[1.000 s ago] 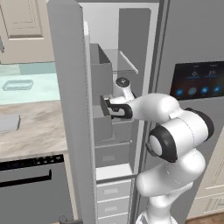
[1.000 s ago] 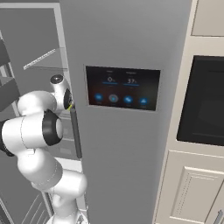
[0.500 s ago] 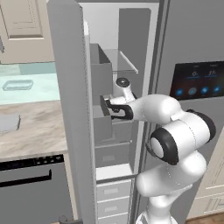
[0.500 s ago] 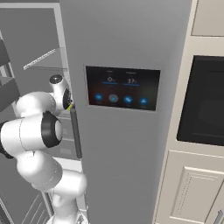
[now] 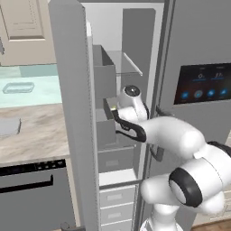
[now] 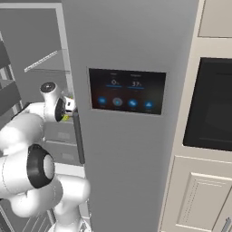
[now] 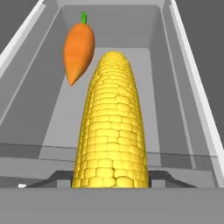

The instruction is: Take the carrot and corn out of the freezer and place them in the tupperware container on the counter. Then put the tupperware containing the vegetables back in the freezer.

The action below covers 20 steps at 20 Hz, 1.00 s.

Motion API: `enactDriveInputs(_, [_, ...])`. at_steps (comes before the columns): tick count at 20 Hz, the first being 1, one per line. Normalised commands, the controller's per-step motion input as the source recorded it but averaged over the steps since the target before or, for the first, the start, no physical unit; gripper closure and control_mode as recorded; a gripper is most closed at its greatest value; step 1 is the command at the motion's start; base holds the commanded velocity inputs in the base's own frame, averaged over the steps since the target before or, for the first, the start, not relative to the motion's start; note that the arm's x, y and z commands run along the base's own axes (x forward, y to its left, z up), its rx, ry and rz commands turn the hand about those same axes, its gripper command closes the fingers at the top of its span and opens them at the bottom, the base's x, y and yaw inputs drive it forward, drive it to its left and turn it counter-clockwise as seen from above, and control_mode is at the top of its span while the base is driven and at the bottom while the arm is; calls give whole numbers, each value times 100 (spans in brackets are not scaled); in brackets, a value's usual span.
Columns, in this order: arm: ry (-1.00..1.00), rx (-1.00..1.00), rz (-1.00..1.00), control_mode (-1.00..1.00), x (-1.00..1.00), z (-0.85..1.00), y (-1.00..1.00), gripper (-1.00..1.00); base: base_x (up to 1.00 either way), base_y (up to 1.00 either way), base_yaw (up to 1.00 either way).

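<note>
The hand view looks along a yellow corn [image 7: 111, 127] that runs lengthwise away from my gripper [image 7: 111, 177]. Both dark fingertips press against the cob's near end, so the gripper is shut on the corn. An orange carrot [image 7: 78, 48] with a green stub lies up and to the left of the cob, in the same grey freezer drawer [image 7: 26, 87]. In the left base view my gripper [image 5: 111, 110] reaches into a drawer inside the freezer [image 5: 131, 54]. The translucent tupperware container [image 5: 18, 87] sits far left on the counter [image 5: 40, 135].
A dark dishwasher front [image 5: 31, 189] sits under the counter. Grey drawers [image 5: 115, 198] fill the freezer's lower part. The fridge's right door carries a dark touch panel [image 6: 127, 93]. A black oven [image 6: 210, 104] and beige cabinets [image 6: 199, 195] stand to the right.
</note>
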Motion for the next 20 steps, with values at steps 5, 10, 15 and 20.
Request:
enactDriveInputs(5, [0, 0, 3, -100, -83, 42, -2, 100, 0, 0, 0])
enactDriveInputs(10, [0, 0, 3, -100, -68, 32, -15, 100, 0, 0, 0])
enactDriveInputs(15, [0, 0, 3, -100, -65, 20, -25, 100, 0, 0, 0])
enactDriveInputs(20, [0, 0, 1, -100, -76, 40, -14, 100, 0, 0, 0])
